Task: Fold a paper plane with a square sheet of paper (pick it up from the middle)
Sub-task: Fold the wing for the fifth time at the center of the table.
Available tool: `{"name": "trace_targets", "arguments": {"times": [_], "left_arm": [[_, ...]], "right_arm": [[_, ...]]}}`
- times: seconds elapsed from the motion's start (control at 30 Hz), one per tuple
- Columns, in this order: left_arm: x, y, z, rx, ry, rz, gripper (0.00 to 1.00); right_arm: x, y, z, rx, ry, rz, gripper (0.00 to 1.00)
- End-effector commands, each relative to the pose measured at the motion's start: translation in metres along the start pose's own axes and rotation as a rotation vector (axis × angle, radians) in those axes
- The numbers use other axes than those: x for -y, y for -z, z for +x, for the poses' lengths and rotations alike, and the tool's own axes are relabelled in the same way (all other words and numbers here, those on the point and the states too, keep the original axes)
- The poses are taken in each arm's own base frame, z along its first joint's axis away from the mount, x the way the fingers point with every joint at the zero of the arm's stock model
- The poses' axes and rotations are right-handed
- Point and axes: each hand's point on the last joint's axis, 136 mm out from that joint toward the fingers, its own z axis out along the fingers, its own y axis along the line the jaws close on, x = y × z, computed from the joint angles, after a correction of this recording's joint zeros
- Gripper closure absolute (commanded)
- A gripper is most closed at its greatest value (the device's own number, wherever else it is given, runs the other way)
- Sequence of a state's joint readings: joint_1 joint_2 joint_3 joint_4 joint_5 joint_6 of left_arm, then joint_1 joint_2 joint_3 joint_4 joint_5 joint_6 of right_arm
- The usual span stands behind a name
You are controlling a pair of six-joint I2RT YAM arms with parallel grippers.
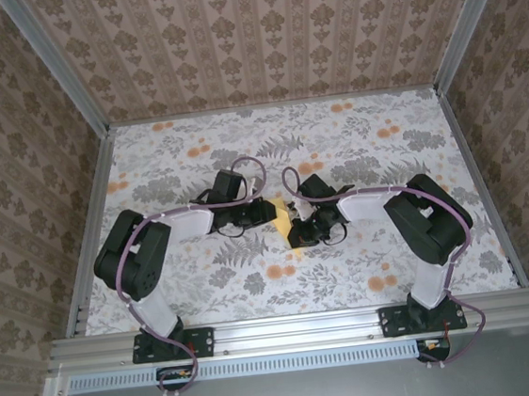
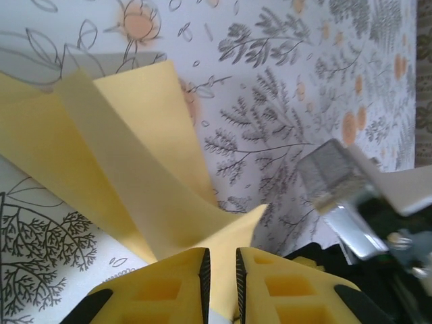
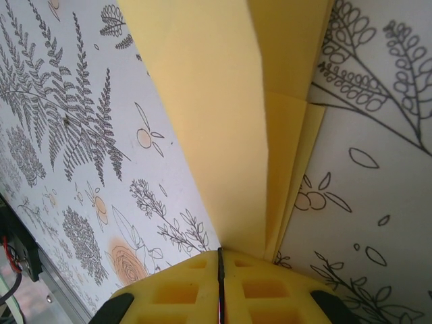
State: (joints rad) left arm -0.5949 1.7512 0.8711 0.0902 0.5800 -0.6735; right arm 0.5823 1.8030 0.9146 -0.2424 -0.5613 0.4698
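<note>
**Top view.** The 2 arms reach inward and meet near the middle of the floral table [image 1: 420,238]. The sheet of paper [image 1: 282,217] shows as a small pale-yellow patch between the left gripper [image 1: 264,213] and the right gripper [image 1: 299,231]. Both claws are right at it. From this height we cannot tell how either claw's fingers stand.

**Left wrist view.** The sheet of paper [image 2: 135,155] is already folded. We see 1 broad flap, with a paler band crossing it at a slant. The folded sheet flares up and to the left over the table [image 2: 283,101]. Its pointed corner comes down to the left gripper [image 2: 222,253], and a strip of yellow runs into the slit between the 2 yellow fingers [image 2: 169,290]. That slit is narrow but plainly wider than the paper. We read this claw as released, loosely bracketing the corner and not pinching it. A grey metal block [image 2: 337,189] sits at the right, above the tabletop.

**Right wrist view.** The right gripper [image 3: 220,251] is clenched, and its 2 fingers [image 3: 175,290] meet in a thin dark line. The sheet of paper [image 3: 223,101] rises straight out of that line as several stacked layers with a sharp crease. It is grasped at its lower edge and stands over the table [image 3: 67,135].
</note>
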Motion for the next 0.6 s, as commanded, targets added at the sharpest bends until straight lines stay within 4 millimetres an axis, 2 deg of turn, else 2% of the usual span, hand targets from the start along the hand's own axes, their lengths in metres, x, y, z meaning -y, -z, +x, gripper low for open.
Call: {"name": "trace_targets", "arguments": {"times": [0.0, 0.33, 0.57], "left_arm": [[0.005, -0.007, -0.006, -0.003, -0.06, 0.016, 0.79], [-0.015, -0.024, -0.007, -0.016, -0.054, -0.035, 0.81], [-0.026, -0.029, -0.006, -0.017, -0.04, -0.073, 0.83]], "right_arm": [[0.023, -0.006, 0.029, -0.105, -0.059, 0.067, 0.91], [0.024, -0.006, 0.036, -0.134, -0.057, 0.056, 0.91], [0.027, -0.007, 0.042, -0.153, -0.058, 0.059, 0.91]]}}
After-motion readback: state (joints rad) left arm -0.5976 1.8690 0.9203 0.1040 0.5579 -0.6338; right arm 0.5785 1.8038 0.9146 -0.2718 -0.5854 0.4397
